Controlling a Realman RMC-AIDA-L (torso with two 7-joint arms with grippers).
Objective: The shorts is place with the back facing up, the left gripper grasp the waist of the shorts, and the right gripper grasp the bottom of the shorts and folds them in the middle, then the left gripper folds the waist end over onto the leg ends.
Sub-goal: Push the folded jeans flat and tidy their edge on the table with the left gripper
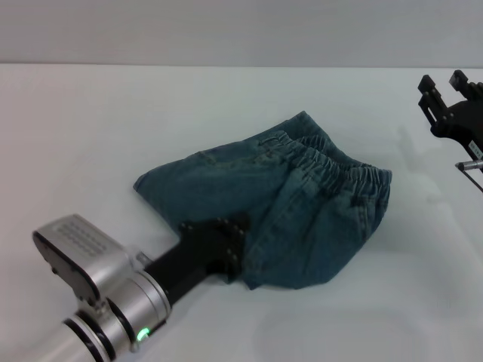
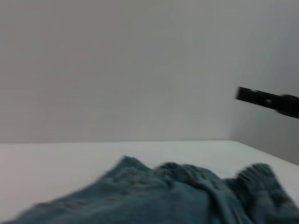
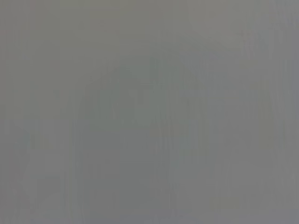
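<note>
The faded blue denim shorts (image 1: pixel 287 211) lie folded in a flat bundle in the middle of the white table (image 1: pixel 90 136). The ruffled waist (image 1: pixel 339 170) lies on top along the bundle's far right side. The leg ends are hidden. My left gripper (image 1: pixel 240 240) is shut at the near left edge of the shorts, with cloth lifted a little. In the left wrist view the shorts (image 2: pixel 177 196) fill the lower part, with the waist (image 2: pixel 254 179) bunched at one end. My right gripper (image 1: pixel 444 81) hangs open at the far right, well clear of the shorts. It also shows in the left wrist view as a black bar (image 2: pixel 271 100).
Bare white table surrounds the shorts on all sides. A grey wall runs behind the table's far edge (image 1: pixel 226 65). The right wrist view is a plain grey field with nothing to make out.
</note>
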